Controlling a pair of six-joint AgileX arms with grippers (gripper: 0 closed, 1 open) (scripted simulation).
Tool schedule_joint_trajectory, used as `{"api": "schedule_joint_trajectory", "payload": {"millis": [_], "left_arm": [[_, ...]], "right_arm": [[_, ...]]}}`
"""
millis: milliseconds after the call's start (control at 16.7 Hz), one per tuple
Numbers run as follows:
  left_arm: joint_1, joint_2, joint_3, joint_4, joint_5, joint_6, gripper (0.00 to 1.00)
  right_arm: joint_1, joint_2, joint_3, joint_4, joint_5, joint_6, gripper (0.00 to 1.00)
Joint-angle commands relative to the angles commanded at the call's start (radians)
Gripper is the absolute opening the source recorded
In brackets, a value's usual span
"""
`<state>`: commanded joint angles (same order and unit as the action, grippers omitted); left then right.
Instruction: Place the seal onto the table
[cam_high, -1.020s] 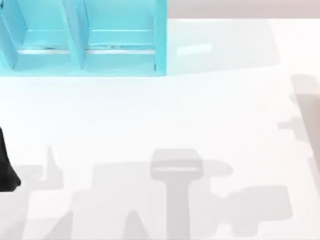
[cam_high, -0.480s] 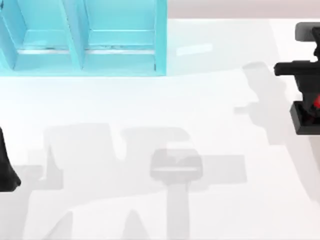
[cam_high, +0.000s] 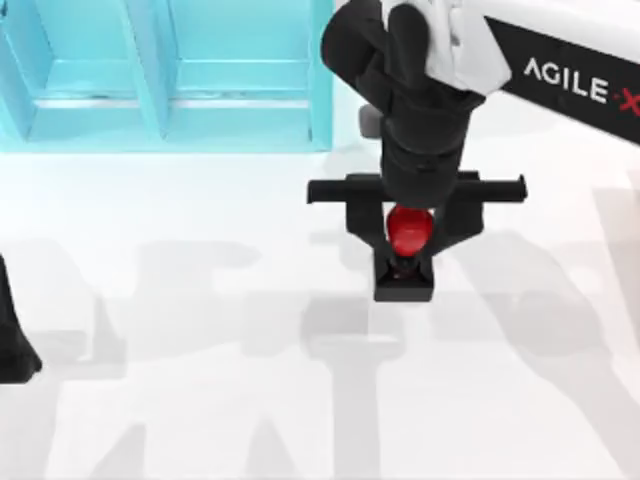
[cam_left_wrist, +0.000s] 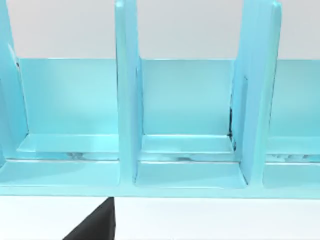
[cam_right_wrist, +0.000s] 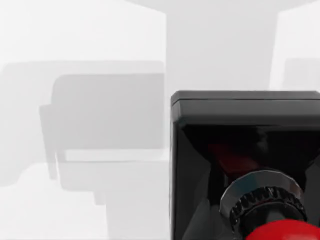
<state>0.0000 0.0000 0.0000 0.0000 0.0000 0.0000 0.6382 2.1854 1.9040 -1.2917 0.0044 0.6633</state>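
One seal (cam_high: 408, 232), its red knob above a black square base, is clamped between the two fingers of the right tool (cam_high: 405, 262), out over the middle of the white desk (cam_high: 200, 230) and just in front of the single light-blue shelf unit (cam_high: 240, 100). The left tool (cam_high: 14, 340) sits parked at the desk's left edge; I cannot tell its state.

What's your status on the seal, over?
Right end effector shut on the seal, mid-table in front of the blue shelf. Left end effector parked at left edge. White table below looks free of obstructions.
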Motion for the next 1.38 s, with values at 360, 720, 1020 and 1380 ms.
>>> {"api": "schedule_joint_trajectory", "payload": {"millis": [360, 720, 1020, 1380], "left_arm": [[0.000, 0.000, 0.000, 0.000, 0.000, 0.000, 1.00], [0.000, 0.000, 0.000, 0.000, 0.000, 0.000, 1.00], [0.000, 0.000, 0.000, 0.000, 0.000, 0.000, 1.00], [0.000, 0.000, 0.000, 0.000, 0.000, 0.000, 1.00]], "right_arm": [[0.020, 0.021, 0.012, 0.011, -0.002, 0.024, 0.00], [0.023, 0.039, -0.084, 0.135, 0.000, 0.025, 0.00], [0.025, 0.050, -0.120, 0.175, 0.001, 0.025, 0.00], [0.025, 0.050, -0.120, 0.175, 0.001, 0.025, 0.38]]}}
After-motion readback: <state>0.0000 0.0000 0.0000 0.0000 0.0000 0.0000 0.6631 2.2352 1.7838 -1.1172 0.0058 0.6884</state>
